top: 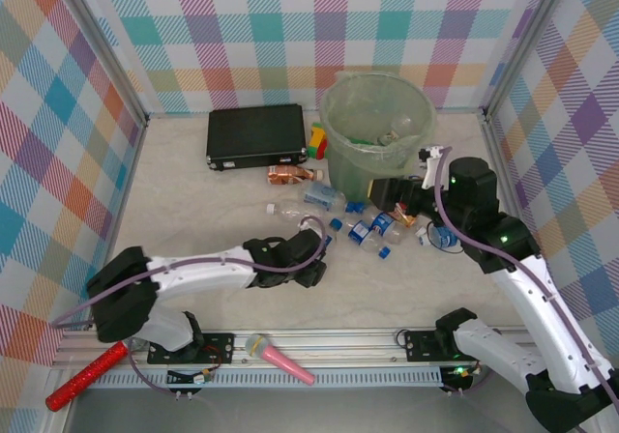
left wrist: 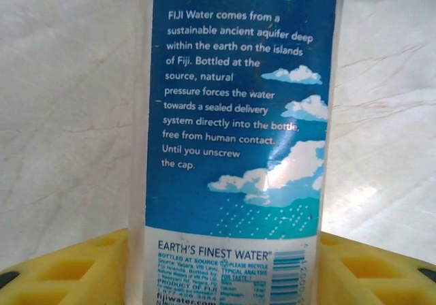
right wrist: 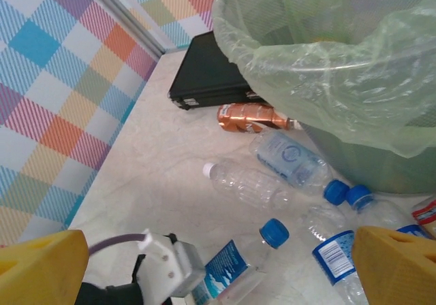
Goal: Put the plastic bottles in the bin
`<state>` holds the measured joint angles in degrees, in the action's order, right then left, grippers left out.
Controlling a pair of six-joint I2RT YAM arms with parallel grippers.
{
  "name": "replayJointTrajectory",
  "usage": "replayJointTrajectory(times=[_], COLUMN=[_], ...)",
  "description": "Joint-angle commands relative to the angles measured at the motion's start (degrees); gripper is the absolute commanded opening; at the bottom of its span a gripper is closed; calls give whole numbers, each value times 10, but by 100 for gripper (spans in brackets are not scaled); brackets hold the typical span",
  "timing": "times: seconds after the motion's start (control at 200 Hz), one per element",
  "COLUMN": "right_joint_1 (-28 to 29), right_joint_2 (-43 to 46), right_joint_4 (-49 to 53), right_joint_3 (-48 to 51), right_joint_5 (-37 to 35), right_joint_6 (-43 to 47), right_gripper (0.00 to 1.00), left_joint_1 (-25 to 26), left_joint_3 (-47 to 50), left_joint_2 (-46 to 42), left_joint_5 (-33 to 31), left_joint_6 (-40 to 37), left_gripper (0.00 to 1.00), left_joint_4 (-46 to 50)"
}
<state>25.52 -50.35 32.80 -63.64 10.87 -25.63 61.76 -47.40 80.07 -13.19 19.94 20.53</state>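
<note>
The left gripper (left wrist: 223,267) stands part-open around a clear flat-sided plastic bottle with a blue printed label (left wrist: 231,114), its yellow pads (left wrist: 75,267) against both flanks — whether they bite, I cannot tell. Best to squeeze squarely, lift straight, then carry it ahead and rightward to the large translucent pale-green plastic bin (top: 350,158). The right gripper (right wrist: 218,267) gapes fully, empty — loose blue-capped bottles (right wrist: 272,233) lie far below its fingers.

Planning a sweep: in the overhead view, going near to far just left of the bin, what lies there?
pink microphone-like stick → clear white-capped bottle → copper-brown bottle → black case
</note>
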Motion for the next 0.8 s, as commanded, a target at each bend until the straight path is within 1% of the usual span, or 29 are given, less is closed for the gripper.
replayJointTrajectory(times=[0.0,0.16,0.21,0.275,0.385,0.52,0.595,0.63,0.795], right_joint_1=[3,4,4,9,36,76,86,92,108], right_joint_2=[-6,-37,-50,-72,-102,-137,-159,-168,-204], right_joint_4=[-50,-83,-84,-93,-102,-116,-126,-130,-133], right_joint_3=[-8,-13,-17,-19,-28,-42,-49,-53,-69], right_joint_5=[70,138,149,161,152,129,128,130,124], right_joint_6=[-28,-71,-89,-107,-118,-129,-138,-140,-145], right_gripper=[98,73,67,65,65,63,62,59,55], left_joint_1=[8,10,10,10,11,11,11,11,11], left_joint_3=[19,29,30,31,24,11,7,4,-3], left_joint_2=[-72,-174,-203,-235,-268,-282,-285,-285,-298], left_joint_5=[-13,-27,-36,-48,-51,-42,-37,-36,-29], left_joint_6=[4,0,-3,-7,-15,-16,-16,-16,-17], left_gripper=[58,59,59,59,59,59,59,59,59], left_joint_4=[-9,3,5,7,13,20,18,20,22])
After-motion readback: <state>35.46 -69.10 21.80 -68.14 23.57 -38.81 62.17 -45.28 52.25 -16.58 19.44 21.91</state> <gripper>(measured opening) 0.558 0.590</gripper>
